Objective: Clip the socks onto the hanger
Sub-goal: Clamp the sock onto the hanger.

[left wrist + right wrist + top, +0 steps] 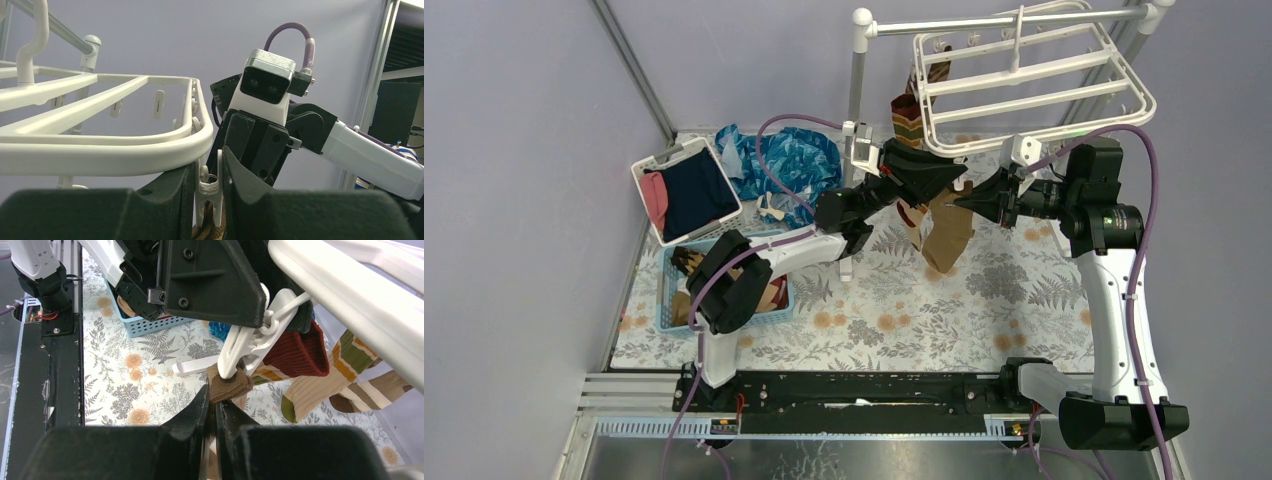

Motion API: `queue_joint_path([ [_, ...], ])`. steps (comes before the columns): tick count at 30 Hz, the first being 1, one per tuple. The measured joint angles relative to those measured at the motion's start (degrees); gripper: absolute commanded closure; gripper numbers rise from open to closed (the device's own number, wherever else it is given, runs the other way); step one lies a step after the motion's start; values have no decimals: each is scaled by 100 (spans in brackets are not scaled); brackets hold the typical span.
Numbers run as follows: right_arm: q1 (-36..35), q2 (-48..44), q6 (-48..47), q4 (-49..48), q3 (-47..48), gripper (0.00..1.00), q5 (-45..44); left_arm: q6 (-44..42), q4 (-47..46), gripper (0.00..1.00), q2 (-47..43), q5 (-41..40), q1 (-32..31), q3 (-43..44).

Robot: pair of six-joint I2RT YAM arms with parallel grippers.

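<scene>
Black left hand (pixel 207 172) on clip (pixel 248 342), right hand (pixel 211 407) opposite

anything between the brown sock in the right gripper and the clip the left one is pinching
Nothing visible. The brown sock, held at its cuff by the right gripper, sits right at the mouth of the white clip that the left gripper squeezes. The socks already hung are off to one side of it.

Glossy white plastic hanger (pixel 100 152) and clip (pixel 250 342), soft ribbed knit socks (pixel 297 352), matt black right pincer (pixel 213 404)
</scene>
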State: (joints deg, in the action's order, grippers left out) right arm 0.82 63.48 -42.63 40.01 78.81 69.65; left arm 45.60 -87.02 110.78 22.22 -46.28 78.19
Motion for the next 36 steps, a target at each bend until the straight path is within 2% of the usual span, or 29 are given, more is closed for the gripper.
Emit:
queue_joint_path([
  [18,131,2,1008,-485,0,90,212,-2,-2,69,0,195,70,24],
  [36,192,4,1631,-1040,-35,90,507,37,-28,46,0,323,70,85],
])
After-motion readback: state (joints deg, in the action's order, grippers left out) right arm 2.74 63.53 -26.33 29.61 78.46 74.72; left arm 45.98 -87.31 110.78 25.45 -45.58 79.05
